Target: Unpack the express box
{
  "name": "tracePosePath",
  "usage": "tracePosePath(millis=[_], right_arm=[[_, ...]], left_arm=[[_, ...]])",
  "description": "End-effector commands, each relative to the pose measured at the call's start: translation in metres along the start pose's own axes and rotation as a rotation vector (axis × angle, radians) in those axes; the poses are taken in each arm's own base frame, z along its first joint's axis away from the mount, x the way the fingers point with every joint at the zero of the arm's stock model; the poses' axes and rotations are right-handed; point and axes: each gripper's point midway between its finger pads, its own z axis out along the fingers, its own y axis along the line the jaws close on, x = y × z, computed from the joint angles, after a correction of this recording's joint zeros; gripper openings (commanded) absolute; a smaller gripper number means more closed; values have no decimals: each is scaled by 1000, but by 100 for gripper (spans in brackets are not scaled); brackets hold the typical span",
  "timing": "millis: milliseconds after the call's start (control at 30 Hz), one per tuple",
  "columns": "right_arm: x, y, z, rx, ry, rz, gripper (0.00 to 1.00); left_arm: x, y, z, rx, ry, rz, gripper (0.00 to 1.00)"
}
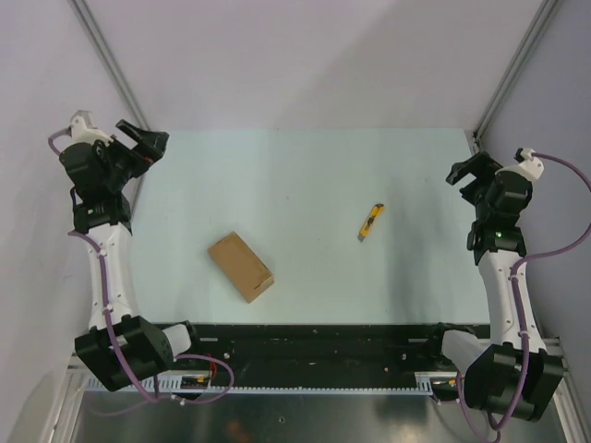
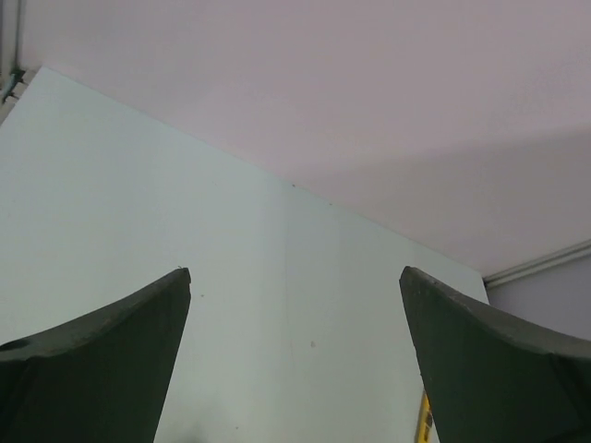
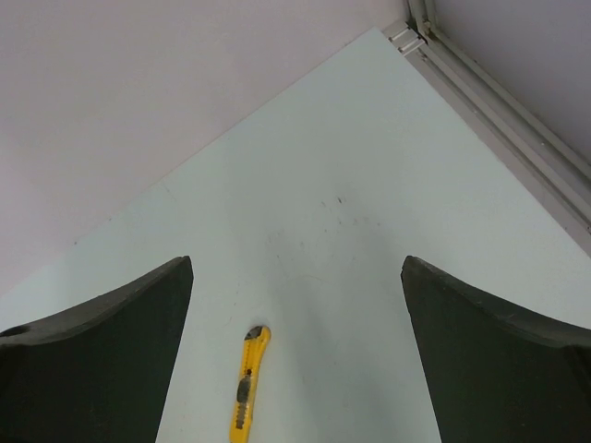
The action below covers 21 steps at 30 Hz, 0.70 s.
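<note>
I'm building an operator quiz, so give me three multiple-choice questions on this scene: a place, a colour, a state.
1. Where does the express box lie relative to the utility knife?
A. On top of it.
B. In a claw.
C. Apart from it, on its left in the top view.
2. What colour is the utility knife?
A. Red.
B. Yellow.
C. Black.
3. How do the left claw and right claw stand?
A. Both open, empty.
B. Both shut.
C. One holding the box.
Answers: 1 C, the top view shows them apart; 2 B, its body is yellow; 3 A, each wrist view shows a wide empty gap.
</note>
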Motion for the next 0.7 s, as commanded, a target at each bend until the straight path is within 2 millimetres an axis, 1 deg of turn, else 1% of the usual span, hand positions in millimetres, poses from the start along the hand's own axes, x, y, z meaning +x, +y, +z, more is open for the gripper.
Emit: tracePosePath(millis=[0, 33, 67, 100, 133, 167, 200, 233, 267, 300, 333, 367, 400, 433, 467, 500, 533, 567, 600, 633, 667], right_arm=[[-17, 16, 0, -54, -43, -12, 100], [-14, 20, 0, -70, -31, -23, 100], [-14, 31, 1, -110, -40, -59, 100], [-9, 38, 1, -130, -31, -83, 100], [-3, 44, 3, -144, -20, -114, 100], [4, 50, 5, -154, -8, -145, 100], [17, 65, 3, -183, 11, -195, 100], [33, 71, 7, -192, 54, -219, 100], [40, 80, 6, -213, 74, -231, 100], [52, 95, 3, -254, 108, -234, 100], [68, 98, 2, -261, 168, -240, 99], [79, 104, 4, -277, 207, -245, 100], [94, 118, -2, -324, 253, -251, 100], [106, 122, -7, -341, 294, -258, 100], [119, 127, -9, -356, 331, -266, 100], [128, 133, -14, -373, 356, -277, 100], [143, 143, -24, -407, 394, -302, 100], [155, 147, -28, -418, 427, -319, 100], [162, 148, -32, -414, 443, -329, 100], [177, 152, -41, -426, 485, -347, 100], [185, 152, -45, -415, 509, -344, 100]], left_arm=[[-12, 17, -6, -72, -68, 19, 100], [-12, 27, -8, -90, -66, 3, 100], [-10, 36, -7, -106, -59, -20, 100], [-4, 46, -6, -121, -45, -41, 100], [-3, 63, -5, -162, -44, -72, 100], [2, 69, -5, -157, -24, -102, 100], [7, 70, -5, -128, 3, -119, 100], [9, 72, -3, -85, 5, -118, 100], [16, 70, -4, -64, 23, -141, 100], [17, 70, -4, -67, 19, -139, 100], [22, 73, -6, -73, 21, -141, 100], [22, 70, -10, -77, 10, -129, 100], [22, 73, -12, -95, -4, -122, 100], [33, 77, -15, -112, 10, -133, 100], [34, 71, -24, -125, -4, -134, 100], [45, 92, -32, -242, -25, -161, 100], [67, 100, -41, -309, 24, -201, 100], [79, 106, -49, -355, 45, -219, 98], [97, 115, -58, -411, 79, -230, 97], [119, 115, -66, -426, 148, -246, 96], [133, 113, -72, -412, 194, -232, 96]])
